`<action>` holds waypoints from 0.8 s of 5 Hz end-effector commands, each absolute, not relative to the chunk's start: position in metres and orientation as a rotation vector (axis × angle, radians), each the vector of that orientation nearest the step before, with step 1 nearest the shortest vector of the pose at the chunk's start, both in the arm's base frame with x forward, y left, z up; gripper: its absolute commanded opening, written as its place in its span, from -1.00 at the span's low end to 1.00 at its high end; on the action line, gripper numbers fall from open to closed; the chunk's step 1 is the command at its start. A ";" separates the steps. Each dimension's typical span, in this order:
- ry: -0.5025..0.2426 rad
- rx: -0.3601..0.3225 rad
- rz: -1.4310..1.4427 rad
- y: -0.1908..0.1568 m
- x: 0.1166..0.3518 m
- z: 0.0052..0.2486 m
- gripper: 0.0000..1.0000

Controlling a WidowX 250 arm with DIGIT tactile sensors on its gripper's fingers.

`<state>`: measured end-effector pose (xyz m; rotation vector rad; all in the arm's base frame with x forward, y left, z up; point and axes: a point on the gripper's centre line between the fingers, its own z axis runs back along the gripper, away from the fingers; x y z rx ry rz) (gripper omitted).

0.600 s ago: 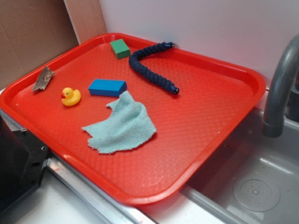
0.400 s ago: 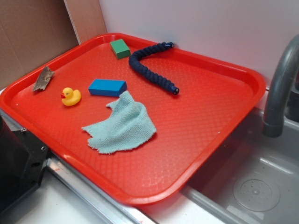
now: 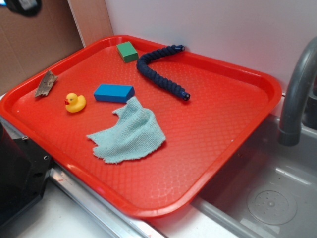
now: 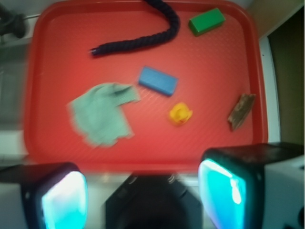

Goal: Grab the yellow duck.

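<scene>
The yellow duck (image 3: 75,102) stands on the left part of the red tray (image 3: 247,74), left of the blue block (image 3: 114,92). In the wrist view the duck (image 4: 180,114) lies below the blue block (image 4: 158,80). My gripper (image 4: 143,195) hangs high above the tray's near edge, open and empty, with its two cyan pads (image 4: 222,193) wide apart. In the exterior view only a dark bit of the arm (image 3: 22,5) shows at the top left corner.
On the tray lie a teal cloth (image 3: 128,133), a dark blue rope (image 3: 159,74), a green block (image 3: 127,51) and a brown wood piece (image 3: 46,84). A grey faucet (image 3: 297,94) and sink (image 3: 267,198) are on the right. Cardboard stands behind left.
A dark part of the arm has come into the exterior view at the top left corner. Nothing on the tray has moved.
</scene>
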<state>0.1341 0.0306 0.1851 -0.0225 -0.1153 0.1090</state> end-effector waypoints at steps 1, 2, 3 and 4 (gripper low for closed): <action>-0.196 -0.077 0.132 0.082 0.149 0.117 1.00; -0.184 -0.070 0.062 0.074 0.154 0.090 1.00; -0.174 -0.075 0.005 0.069 0.158 0.070 1.00; -0.159 -0.060 -0.017 0.064 0.166 0.049 1.00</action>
